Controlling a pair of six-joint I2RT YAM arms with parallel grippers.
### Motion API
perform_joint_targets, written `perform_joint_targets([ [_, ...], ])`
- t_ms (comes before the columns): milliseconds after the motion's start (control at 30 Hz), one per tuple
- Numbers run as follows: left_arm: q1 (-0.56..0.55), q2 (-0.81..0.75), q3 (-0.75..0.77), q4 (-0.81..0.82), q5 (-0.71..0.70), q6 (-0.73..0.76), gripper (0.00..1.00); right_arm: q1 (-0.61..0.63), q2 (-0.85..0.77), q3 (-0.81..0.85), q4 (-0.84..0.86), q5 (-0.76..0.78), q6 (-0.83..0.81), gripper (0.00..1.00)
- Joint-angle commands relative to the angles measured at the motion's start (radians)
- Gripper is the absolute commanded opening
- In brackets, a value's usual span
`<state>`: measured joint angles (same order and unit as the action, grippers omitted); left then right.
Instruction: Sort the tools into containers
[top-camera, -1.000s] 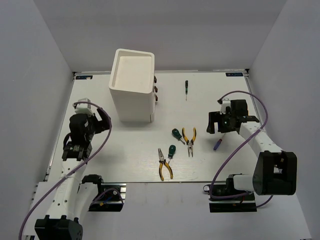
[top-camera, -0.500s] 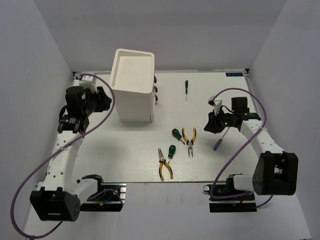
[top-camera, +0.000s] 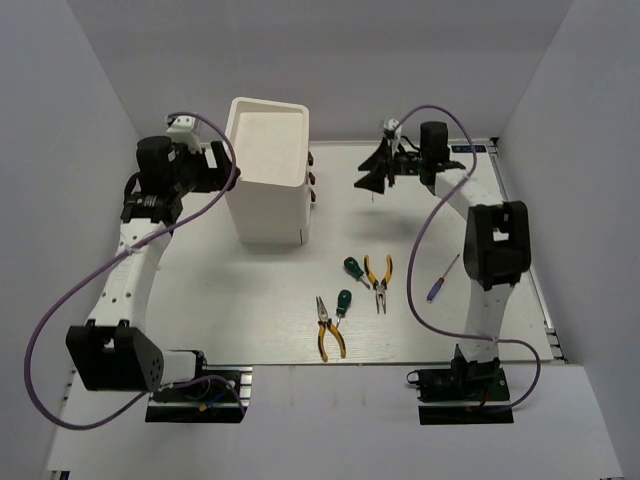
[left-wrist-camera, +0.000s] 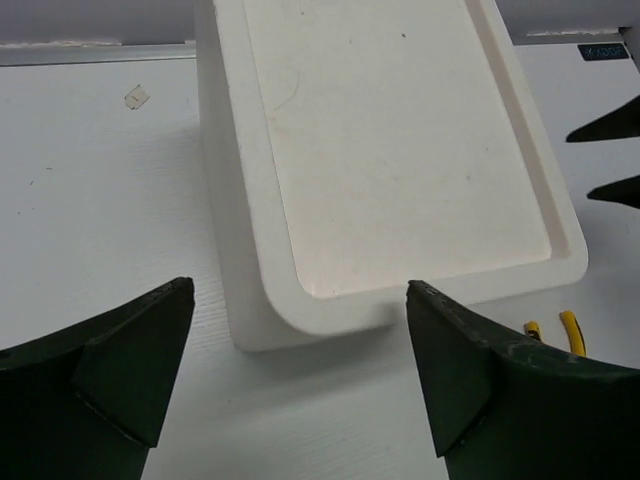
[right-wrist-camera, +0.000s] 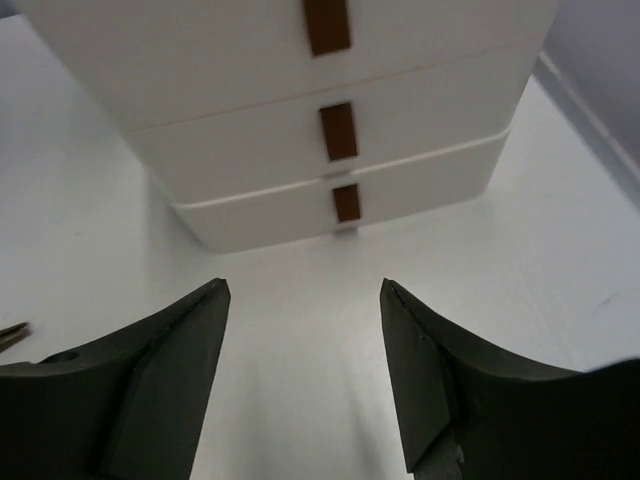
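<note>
Nearest on the desk (top-camera: 250, 320): yellow pliers (top-camera: 330, 338) and purple screwdriver (top-camera: 440, 282) lie loose, well short of both finger pairs. Left fingers (left-wrist-camera: 130, 360) are spread wide and empty, with the cabinet (left-wrist-camera: 400, 150) top just beyond, framed between them. Right fingers (right-wrist-camera: 170, 350) are wide and empty, facing the drawers (right-wrist-camera: 420, 120) and their dark knobs (right-wrist-camera: 338, 130), apart from them.

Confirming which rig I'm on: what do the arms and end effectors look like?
The left arm and right arm have white links, black joints and looping purple cables. The left end effector and right end effector each carry two dark, wedge-shaped fingers.
</note>
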<state>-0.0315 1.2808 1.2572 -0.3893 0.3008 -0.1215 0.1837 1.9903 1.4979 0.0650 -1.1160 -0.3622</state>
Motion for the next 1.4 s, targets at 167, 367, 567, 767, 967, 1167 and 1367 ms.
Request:
perform_joint_targets([
  [167,-0.002,0.176,0.125,0.055,0.006,-0.026,0.73,0.079,0.201,0.409,0.093,0.028,0.157,0.62],
  [367,-0.002,0.207,0.105,0.046,0.006,-0.026,0.25,0.126,0.275,0.516,0.094,0.061,0.181,0.64],
  [567,-0.011,0.216,0.105,0.055,0.018,-0.026,0.22,0.161,0.318,0.572,0.081,0.035,0.169,0.63],
  [767,-0.011,0.226,0.105,0.064,0.029,-0.044,0.22,0.178,0.21,0.377,0.165,0.062,0.18,0.59],
  [967,-0.021,0.235,0.096,0.082,0.029,-0.075,0.2,0.198,0.174,0.291,0.199,0.076,0.21,0.56],
  [1167,-0.03,0.235,0.076,0.092,0.009,-0.084,0.17,0.229,0.16,0.277,0.214,0.114,0.212,0.56],
  [1367,-0.039,0.226,0.054,0.101,0.0,-0.093,0.14,0.235,0.153,0.306,0.2,0.143,0.203,0.56],
])
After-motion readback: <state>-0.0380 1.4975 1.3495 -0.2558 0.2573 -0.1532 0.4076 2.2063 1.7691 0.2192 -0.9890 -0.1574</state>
